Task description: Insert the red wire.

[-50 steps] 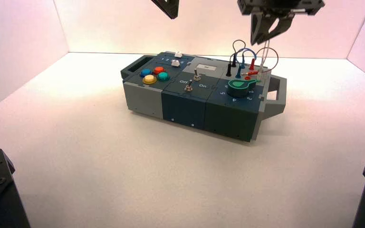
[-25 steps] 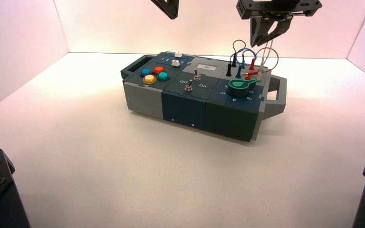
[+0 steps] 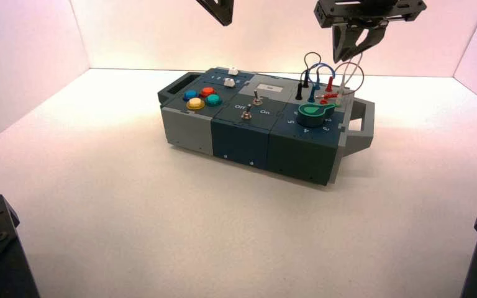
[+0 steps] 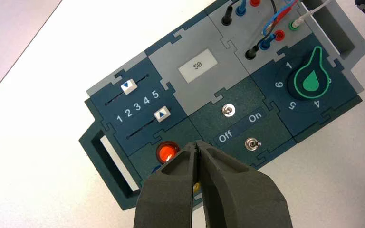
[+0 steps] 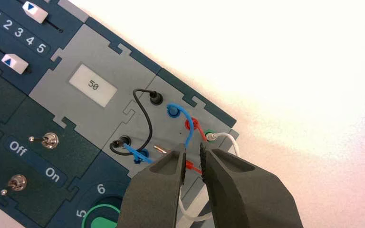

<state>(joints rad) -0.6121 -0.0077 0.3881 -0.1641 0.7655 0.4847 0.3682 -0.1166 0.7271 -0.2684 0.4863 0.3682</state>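
The red wire (image 3: 350,76) loops over the box's (image 3: 242,133) far right corner. One red plug (image 3: 329,83) stands upright in a socket. The other red plug (image 3: 328,96) lies loose on the grey panel. In the right wrist view this loose plug (image 5: 193,167) shows between the fingers, its metal tip (image 5: 160,149) bare. My right gripper (image 3: 351,51) hangs well above the wire section; in its wrist view it (image 5: 192,154) is slightly open and empty. My left gripper (image 4: 197,145) is shut and empty, high over the button end.
Black (image 5: 145,118), blue (image 5: 183,111) and white (image 5: 228,140) wires crowd the same panel. A green knob (image 3: 313,112), two toggle switches (image 3: 252,104), coloured buttons (image 3: 201,98) and a display reading 50 (image 5: 93,85) fill the rest of the box.
My right gripper has shifted slightly to the right and a little down above the wires. The left arm has not moved, but the white wire has shifted to the right.
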